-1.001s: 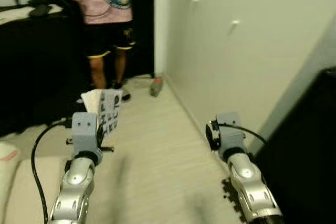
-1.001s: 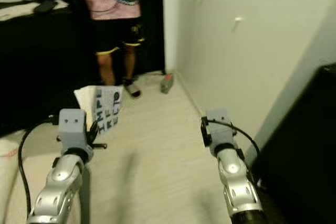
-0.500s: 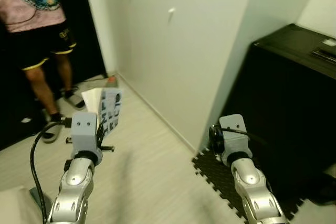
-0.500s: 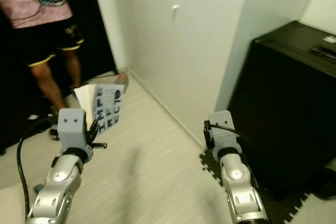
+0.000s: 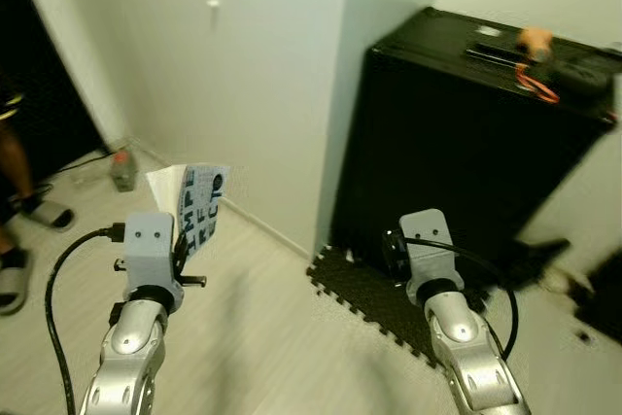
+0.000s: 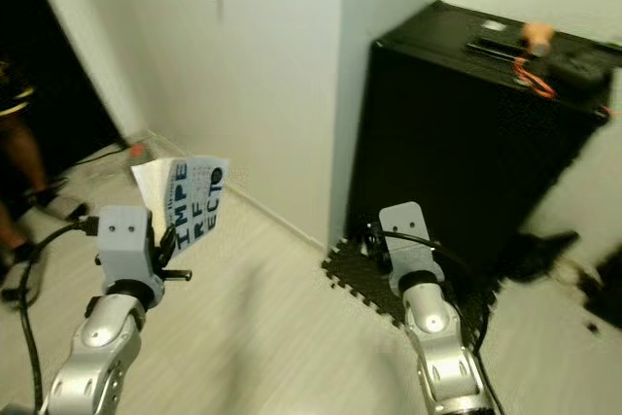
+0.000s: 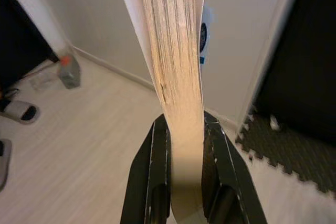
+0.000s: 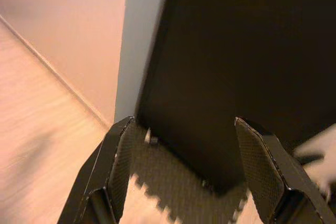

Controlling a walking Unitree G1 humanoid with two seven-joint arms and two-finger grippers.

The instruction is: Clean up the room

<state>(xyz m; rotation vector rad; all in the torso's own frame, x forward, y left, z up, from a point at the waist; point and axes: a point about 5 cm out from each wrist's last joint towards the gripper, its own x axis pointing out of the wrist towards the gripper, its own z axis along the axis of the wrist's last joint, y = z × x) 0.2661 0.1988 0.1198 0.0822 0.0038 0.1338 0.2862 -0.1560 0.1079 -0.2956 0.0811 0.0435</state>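
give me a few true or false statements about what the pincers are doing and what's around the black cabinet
1. The left pincer is shut on a book. True.
2. The right pincer grips a bottle. False: its fingers are spread wide with nothing between them.
3. A bottle stands on the floor by the white wall. True.
4. The black cabinet has a bare top. False: items, including an orange cable, lie on it.
5. A dark foam mat lies at the cabinet's foot. True.
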